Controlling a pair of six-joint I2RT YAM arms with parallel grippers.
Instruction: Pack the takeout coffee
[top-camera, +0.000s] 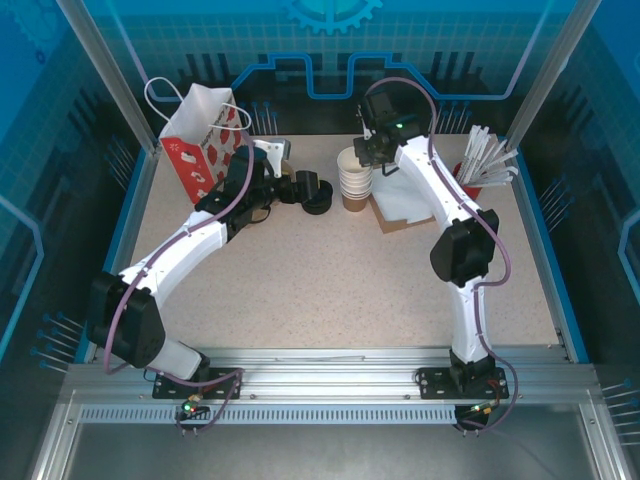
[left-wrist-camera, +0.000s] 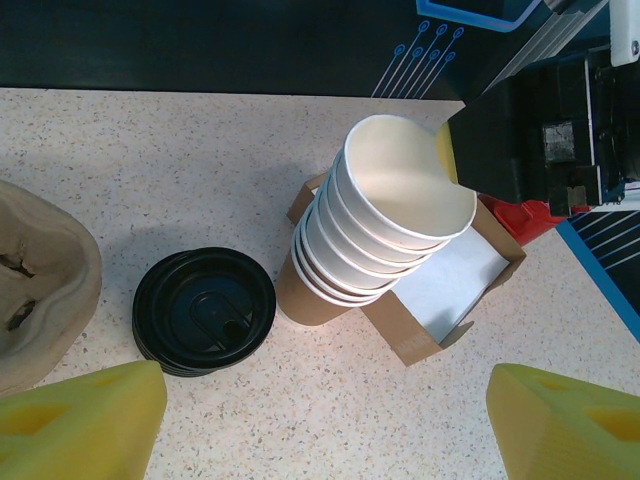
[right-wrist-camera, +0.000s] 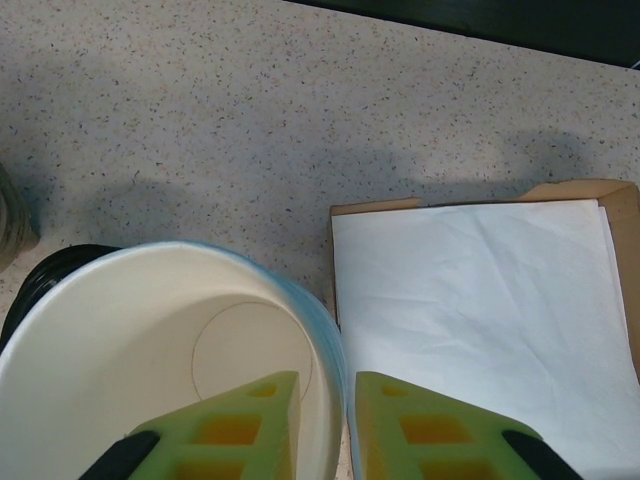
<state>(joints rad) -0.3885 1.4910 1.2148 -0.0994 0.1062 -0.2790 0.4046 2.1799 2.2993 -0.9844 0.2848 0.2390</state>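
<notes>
r grip (right-wrist-camera: 325, 400) pinching top cup (right-wrist-camera: 120, 340) rim (wall btwn jaws) | l grip (left-wrist-camera: 325, 400) spread, by lids (left-wrist-camera: 205, 310)

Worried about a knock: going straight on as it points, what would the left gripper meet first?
The left gripper, open, aims at the foot of the stack of paper cups: likely that, or the table before it; depth is unclear. The black lids sit off-line.
</notes>
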